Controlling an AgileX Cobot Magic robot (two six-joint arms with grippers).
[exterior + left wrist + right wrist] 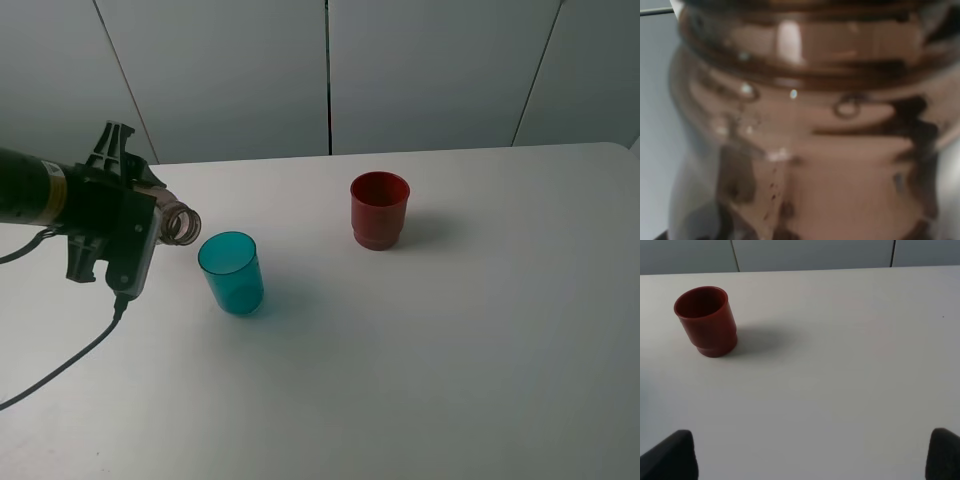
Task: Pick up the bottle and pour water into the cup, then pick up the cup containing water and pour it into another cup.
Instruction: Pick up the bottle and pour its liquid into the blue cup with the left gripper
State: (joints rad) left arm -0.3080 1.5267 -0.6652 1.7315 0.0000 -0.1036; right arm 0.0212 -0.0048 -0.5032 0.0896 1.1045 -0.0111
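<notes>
At left of the exterior frame, the bottle [181, 223] is clasped by the left tool [148, 222] and tipped nearly level. Its open neck is near the rim of the teal cup [232, 272], not touching it. The teal cup stands upright on the bench [450, 350]. Right of centre, well apart, the red cup [379, 210] stands upright. The right tool [810, 455] is spread wide, gripping nothing.
</notes>
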